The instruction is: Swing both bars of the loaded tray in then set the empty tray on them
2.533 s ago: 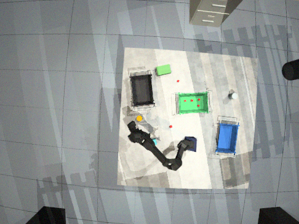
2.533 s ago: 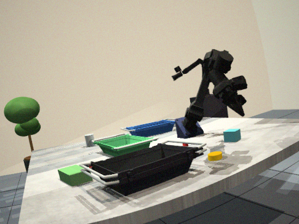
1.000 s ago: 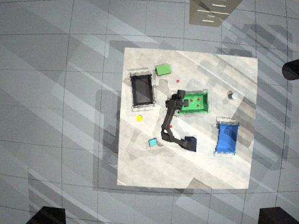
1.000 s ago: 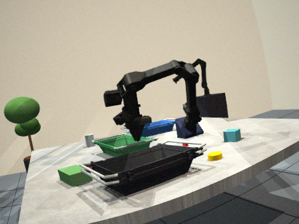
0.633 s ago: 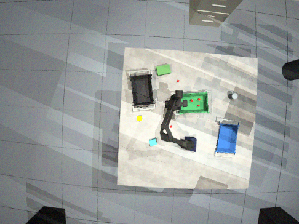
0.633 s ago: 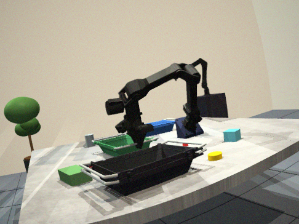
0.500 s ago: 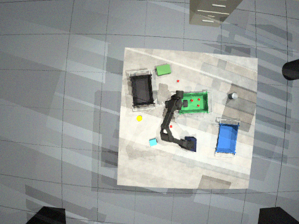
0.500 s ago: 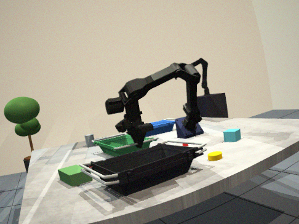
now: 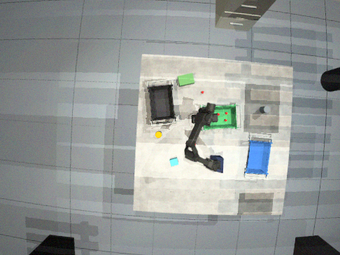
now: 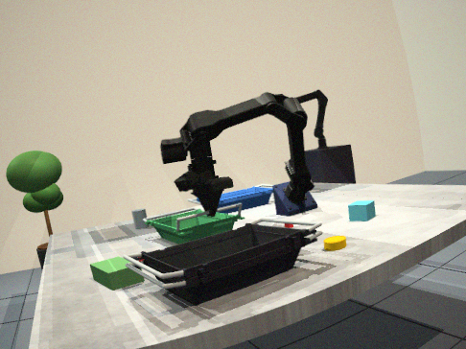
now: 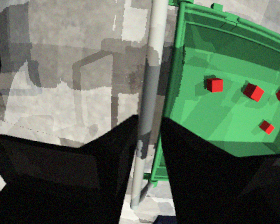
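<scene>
The green tray (image 9: 234, 122) (image 10: 192, 230) (image 11: 213, 122) holds four small red blocks (image 9: 225, 113) (image 11: 214, 85). It stands right of the table's middle. Its near wire bar (image 11: 156, 47) (image 10: 192, 215) is partly raised at the tray's left end. My gripper (image 9: 202, 117) (image 10: 211, 211) (image 11: 149, 121) hangs over that end with its fingers narrowly apart. The bar runs between them without being clamped. An empty black tray (image 9: 150, 102) (image 10: 230, 259) of the same shape lies to the left, its bars out over its ends. An empty blue tray (image 9: 258, 157) (image 10: 240, 197) lies at the right.
A green block (image 9: 185, 79) (image 10: 112, 272), a yellow disc (image 9: 158, 134) (image 10: 335, 243), a cyan cube (image 9: 173, 162) (image 10: 361, 210), a grey cylinder (image 9: 266, 109) (image 10: 139, 218) and two loose red blocks (image 9: 202, 92) lie on the table. The arm's base (image 9: 217, 164) stands in front of the green tray.
</scene>
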Controlling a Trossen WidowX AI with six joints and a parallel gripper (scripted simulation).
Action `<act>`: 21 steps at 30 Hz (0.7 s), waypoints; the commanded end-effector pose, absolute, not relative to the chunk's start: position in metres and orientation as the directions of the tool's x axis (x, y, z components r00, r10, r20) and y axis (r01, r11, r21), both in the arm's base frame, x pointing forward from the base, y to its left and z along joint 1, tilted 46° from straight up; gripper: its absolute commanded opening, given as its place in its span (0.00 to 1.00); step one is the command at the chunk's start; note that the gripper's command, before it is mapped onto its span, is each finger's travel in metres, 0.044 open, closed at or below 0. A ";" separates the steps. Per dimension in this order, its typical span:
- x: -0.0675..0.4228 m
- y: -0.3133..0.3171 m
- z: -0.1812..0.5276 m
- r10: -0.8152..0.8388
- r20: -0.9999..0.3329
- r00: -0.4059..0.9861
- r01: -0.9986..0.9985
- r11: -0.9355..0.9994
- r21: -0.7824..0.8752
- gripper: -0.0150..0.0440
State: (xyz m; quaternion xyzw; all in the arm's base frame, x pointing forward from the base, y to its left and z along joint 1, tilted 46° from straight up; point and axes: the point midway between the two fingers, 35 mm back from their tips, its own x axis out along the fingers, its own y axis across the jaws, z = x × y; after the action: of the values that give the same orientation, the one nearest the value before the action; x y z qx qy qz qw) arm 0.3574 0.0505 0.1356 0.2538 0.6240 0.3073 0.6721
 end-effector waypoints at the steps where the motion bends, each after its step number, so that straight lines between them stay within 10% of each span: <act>1: 0.361 0.039 0.117 0.717 -0.697 0.024 -0.091 0.696 0.713 0.39; 21: 0.365 0.010 0.112 0.716 -0.698 0.023 -0.090 0.697 0.712 0.39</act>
State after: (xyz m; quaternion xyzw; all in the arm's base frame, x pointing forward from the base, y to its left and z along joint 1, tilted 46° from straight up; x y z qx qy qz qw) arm 0.3629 0.0198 0.0999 0.2495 0.6351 0.2993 0.6670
